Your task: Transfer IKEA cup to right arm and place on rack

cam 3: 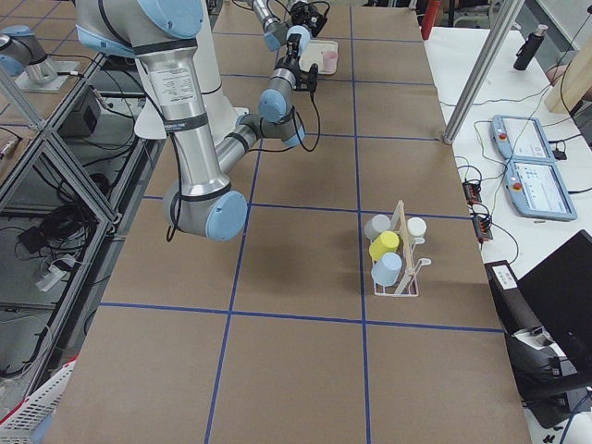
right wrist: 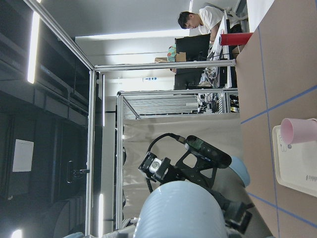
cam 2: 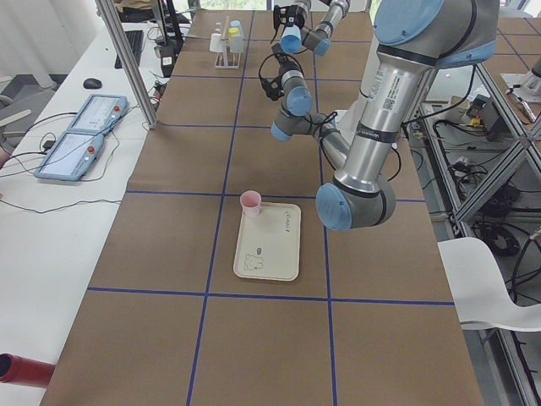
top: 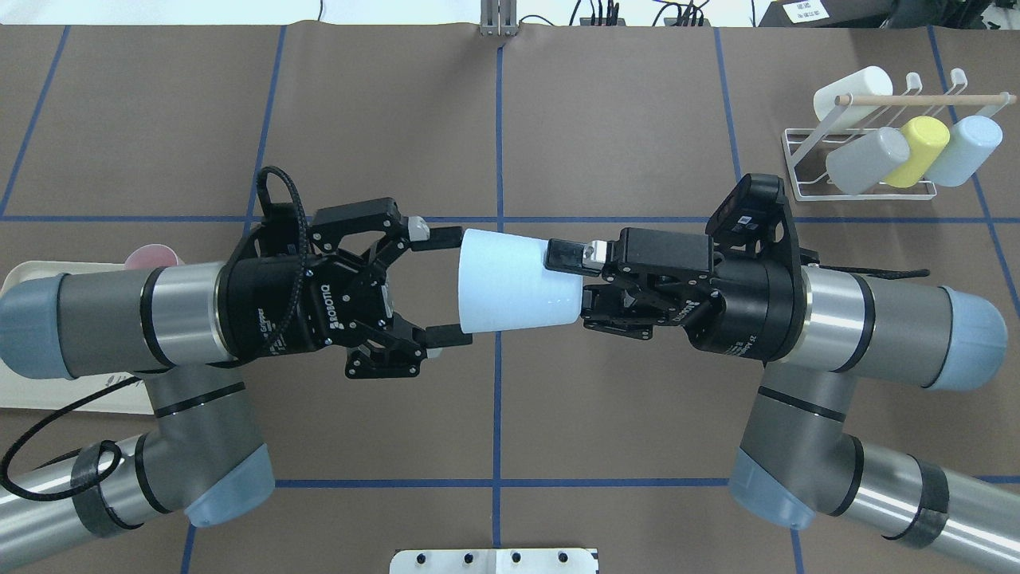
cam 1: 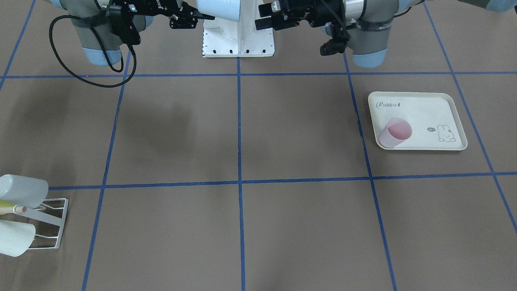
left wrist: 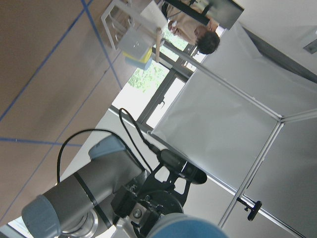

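Observation:
The IKEA cup (top: 514, 281), pale blue, lies on its side in mid-air above the table's centre. My right gripper (top: 570, 281) is shut on its narrow base end. My left gripper (top: 449, 287) is open, with one finger on each side of the cup's wide rim (top: 464, 279). In the right wrist view the cup (right wrist: 181, 210) fills the lower edge, with the left gripper behind it. The white wire rack (top: 868, 163) with its wooden rod (top: 924, 99) stands at the far right and holds several cups.
A cream rabbit-print tray (cam 1: 420, 117) with a pink cup (cam 1: 396, 132) on it lies on the left arm's side. On the rack hang white (top: 853, 92), grey (top: 867, 159), yellow (top: 920, 150) and pale blue (top: 964, 147) cups. A person sits beyond the table's end.

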`<state>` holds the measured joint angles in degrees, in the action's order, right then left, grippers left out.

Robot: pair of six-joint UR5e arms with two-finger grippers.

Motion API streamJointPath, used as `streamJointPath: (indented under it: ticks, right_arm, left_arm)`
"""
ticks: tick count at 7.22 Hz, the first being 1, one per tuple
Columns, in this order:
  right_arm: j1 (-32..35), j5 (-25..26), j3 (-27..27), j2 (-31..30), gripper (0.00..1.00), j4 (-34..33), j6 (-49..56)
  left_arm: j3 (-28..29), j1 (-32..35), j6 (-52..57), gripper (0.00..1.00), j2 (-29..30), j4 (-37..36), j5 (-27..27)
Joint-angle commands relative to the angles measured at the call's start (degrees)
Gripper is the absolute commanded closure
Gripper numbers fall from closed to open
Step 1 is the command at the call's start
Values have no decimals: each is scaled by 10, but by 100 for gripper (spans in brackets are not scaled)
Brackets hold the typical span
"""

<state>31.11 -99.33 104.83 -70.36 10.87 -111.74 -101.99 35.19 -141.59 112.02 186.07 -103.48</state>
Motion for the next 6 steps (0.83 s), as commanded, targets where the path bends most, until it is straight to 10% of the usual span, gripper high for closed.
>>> streamJointPath:
  ticks: [1,6]
  right_arm:
    - [38,-3,-13,-2,99,-56,71]
    - [236,-163,-6,-39,100,-334,289]
  left_arm:
    - [22,97,88,0,-36,-40,-86]
    - [41,265,507,0,-72,-372,-267]
